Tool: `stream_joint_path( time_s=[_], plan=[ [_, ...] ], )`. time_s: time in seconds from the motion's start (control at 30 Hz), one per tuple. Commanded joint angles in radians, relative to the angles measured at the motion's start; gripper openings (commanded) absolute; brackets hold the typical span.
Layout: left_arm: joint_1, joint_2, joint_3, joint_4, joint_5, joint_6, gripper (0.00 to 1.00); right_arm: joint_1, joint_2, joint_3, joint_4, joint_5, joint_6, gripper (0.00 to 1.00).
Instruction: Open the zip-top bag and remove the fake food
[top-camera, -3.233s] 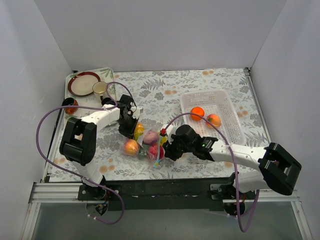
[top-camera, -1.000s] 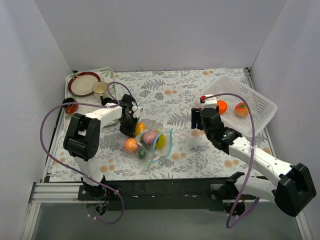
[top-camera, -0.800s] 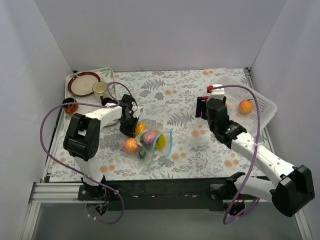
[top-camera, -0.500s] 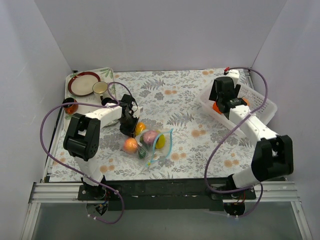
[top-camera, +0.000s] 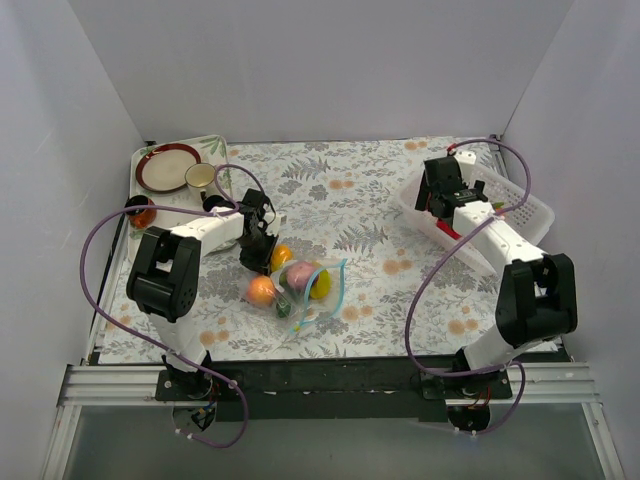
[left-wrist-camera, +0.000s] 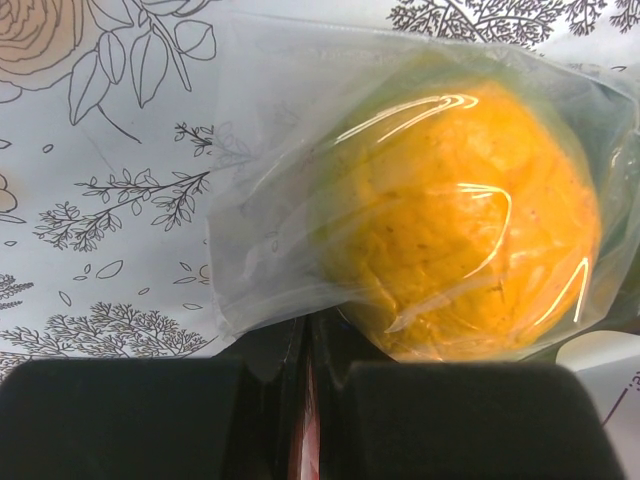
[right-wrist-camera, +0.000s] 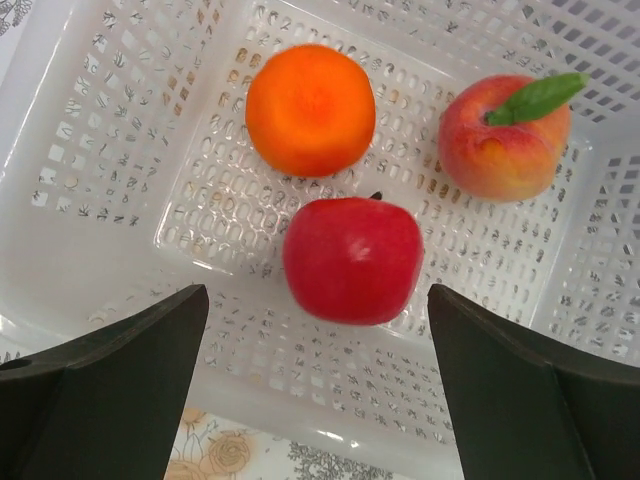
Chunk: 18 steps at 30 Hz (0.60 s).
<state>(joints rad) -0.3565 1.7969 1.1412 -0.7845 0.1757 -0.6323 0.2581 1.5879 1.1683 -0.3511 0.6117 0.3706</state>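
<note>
Unloading step, judged about midway: the right gripper (right-wrist-camera: 315, 300) hangs over the white mesh basket (right-wrist-camera: 90, 230), jaws spread wide and empty, with a red apple (right-wrist-camera: 350, 260) lying free beneath, beside an orange piece (right-wrist-camera: 310, 108) and a peach (right-wrist-camera: 505, 135). Well apart from the basket, on the left arm's side, the left gripper (left-wrist-camera: 310, 372) is clamped on the film of the zip-top bag (top-camera: 300, 290), which holds more fake food (top-camera: 320, 283). The next move probably takes the right arm from the basket to the bag's open mouth for another piece.
</note>
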Motion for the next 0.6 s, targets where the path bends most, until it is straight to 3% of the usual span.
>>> stream_joint_path(
  time_s=[0.0,0.2,0.37,0.47,0.57],
  plan=[
    [-0.004,-0.019,-0.021,0.018,-0.012,0.022,0.00,0.000,-0.106,-0.065,-0.052,0.019,0.050,0.99],
    [-0.004,-0.018,-0.015,0.014,-0.008,0.025,0.00,-0.002,-0.189,-0.209,-0.081,0.033,0.090,0.94],
    [-0.004,-0.024,-0.003,0.001,0.001,0.025,0.00,-0.003,-0.160,-0.223,-0.150,0.043,0.142,0.82],
    [-0.004,-0.031,-0.001,-0.001,0.001,0.023,0.00,-0.003,-0.151,-0.229,-0.144,-0.022,0.142,0.76],
    [-0.004,-0.031,0.000,-0.002,0.001,0.023,0.00,0.001,-0.155,-0.242,-0.105,-0.160,0.146,0.63]
  ],
)
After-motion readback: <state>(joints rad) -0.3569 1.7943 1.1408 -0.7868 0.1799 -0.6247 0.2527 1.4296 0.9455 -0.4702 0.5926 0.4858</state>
